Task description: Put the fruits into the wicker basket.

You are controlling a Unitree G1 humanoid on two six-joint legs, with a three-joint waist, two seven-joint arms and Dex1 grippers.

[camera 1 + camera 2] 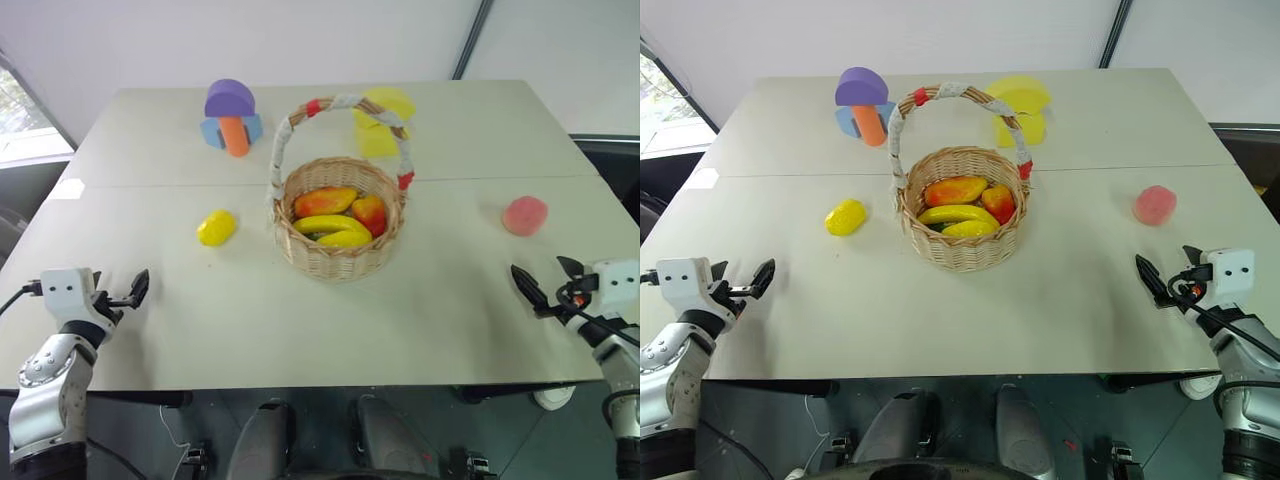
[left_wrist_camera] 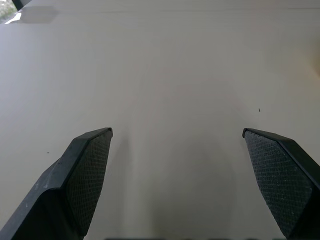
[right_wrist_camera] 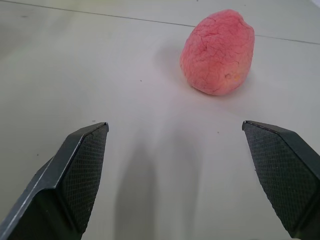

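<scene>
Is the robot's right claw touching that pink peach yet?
Apart. The right wrist view shows bare table between the open right gripper and the pink peach.

A wicker basket (image 1: 962, 215) stands mid-bench (image 1: 940, 310), holding yellow and orange-red fruit. The yellow lemon (image 1: 845, 217) lies just left of it; the pink peach (image 1: 1155, 204) lies well to its right. Purple, orange and blue foam blocks (image 1: 863, 105) sit behind the basket to the left, yellow foam blocks (image 1: 1022, 105) behind it slightly to the right. The left tool (image 1: 748, 283) and right tool (image 1: 1168, 278) hover at the near corners, jaws spread, empty.
</scene>
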